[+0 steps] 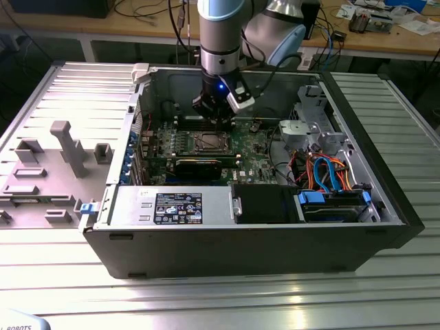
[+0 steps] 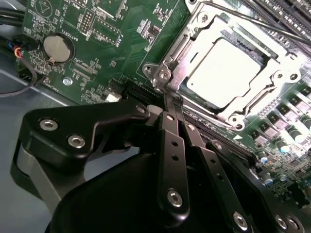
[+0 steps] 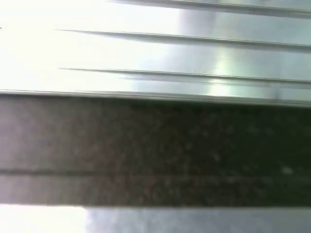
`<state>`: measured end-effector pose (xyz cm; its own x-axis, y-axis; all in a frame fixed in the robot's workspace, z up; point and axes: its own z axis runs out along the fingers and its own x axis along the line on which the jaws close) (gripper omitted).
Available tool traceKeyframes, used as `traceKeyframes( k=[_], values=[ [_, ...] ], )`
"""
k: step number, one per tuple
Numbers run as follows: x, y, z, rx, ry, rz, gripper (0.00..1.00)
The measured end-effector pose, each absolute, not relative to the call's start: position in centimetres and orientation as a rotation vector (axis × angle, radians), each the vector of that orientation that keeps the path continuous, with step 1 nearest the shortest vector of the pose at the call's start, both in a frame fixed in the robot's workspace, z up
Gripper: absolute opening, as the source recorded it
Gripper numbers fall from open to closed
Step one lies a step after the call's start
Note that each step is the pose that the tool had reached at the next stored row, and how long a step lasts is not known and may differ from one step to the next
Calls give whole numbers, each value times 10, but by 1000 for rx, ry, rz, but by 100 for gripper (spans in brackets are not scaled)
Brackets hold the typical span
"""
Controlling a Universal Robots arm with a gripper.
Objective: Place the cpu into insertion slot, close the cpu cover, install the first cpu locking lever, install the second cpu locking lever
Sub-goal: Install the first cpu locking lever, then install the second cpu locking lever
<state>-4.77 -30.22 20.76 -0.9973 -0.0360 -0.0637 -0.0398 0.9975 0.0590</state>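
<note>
Black two-fingered gripper (image 2: 171,108) hangs low inside the open computer case (image 1: 385,199), its slim fingers (image 2: 174,145) pressed together with nothing visibly between them, tips at the corner of the square silvery-rimmed insertion slot (image 2: 163,73). Within that slot sits the small flat square cpu (image 2: 223,73) with pale silver-grey top, framed by the thin silvery metal cpu cover (image 2: 194,36) lying flat. Around it spreads the green circuit board (image 2: 112,43).

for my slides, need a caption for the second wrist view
Gripper at a corner of the cpu cover, closed beside the cpu.
</note>
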Motion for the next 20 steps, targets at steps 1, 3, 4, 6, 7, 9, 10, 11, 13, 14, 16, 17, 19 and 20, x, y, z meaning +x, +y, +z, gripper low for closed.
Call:
traceKeyframes(
  k=[1, 3, 4, 6, 7, 9, 10, 11, 13, 14, 16, 17, 19, 20],
  values=[
    [-48, -302, 208, -58, 3077, 93, 11],
    [-48, -304, 208, -59, 3077, 93, 11],
    [-48, -306, 208, -58, 3077, 93, 11],
    [-48, -310, 208, -59, 3077, 93, 11],
    [-48, -311, 208, -59, 3077, 93, 11],
    [-48, -312, 208, -59, 3077, 93, 11],
    [-48, -312, 208, -59, 3077, 93, 11],
    [-48, -312, 208, -59, 3077, 93, 11],
    [-48, -313, 208, -59, 3077, 93, 11],
    [-48, -313, 208, -58, 3077, 93, 11],
    [-48, -314, 208, -59, 3077, 93, 11],
    [-48, -314, 208, -59, 3077, 93, 11],
    [-48, -316, 208, -59, 3077, 93, 11],
    [-48, -316, 208, -59, 3077, 93, 11]
  ],
)
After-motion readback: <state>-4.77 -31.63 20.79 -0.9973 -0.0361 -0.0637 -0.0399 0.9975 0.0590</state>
